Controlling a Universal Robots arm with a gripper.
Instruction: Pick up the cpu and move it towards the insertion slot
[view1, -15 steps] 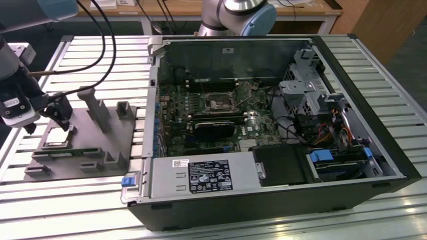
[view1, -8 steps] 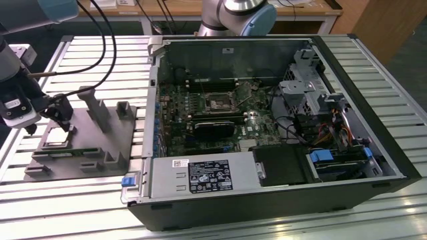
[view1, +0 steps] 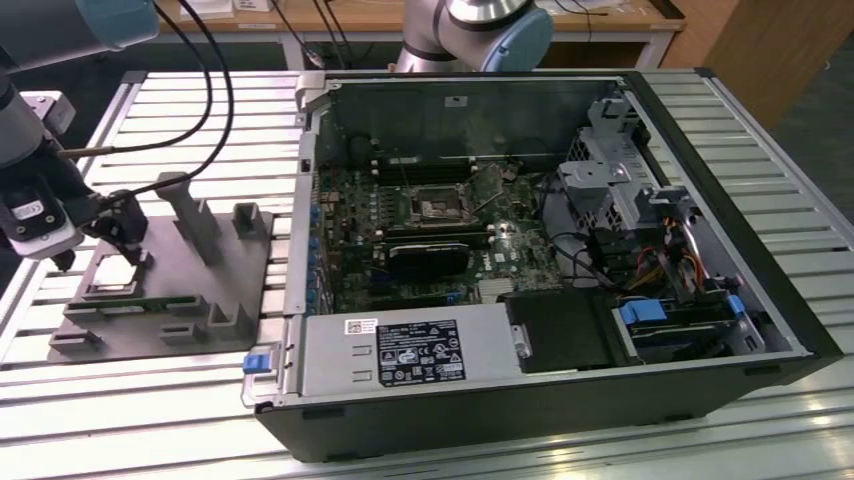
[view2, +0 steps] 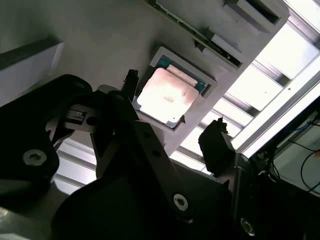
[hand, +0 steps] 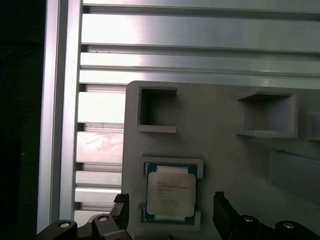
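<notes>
Now open wide and empty, straddling the cpu (hand: 170, 194), seated flat in the fixture (hand: 225, 165) recess at lower centre, squarely between the gripper (hand: 170, 200) fingers, clear of both.

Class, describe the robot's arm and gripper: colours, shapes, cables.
The arm is a silver-grey tube with a pale blue joint cap and a white wrist block. Black cables loop beside it. The gripper is black, with two blunt fingers on bolted linkage bars.
</notes>
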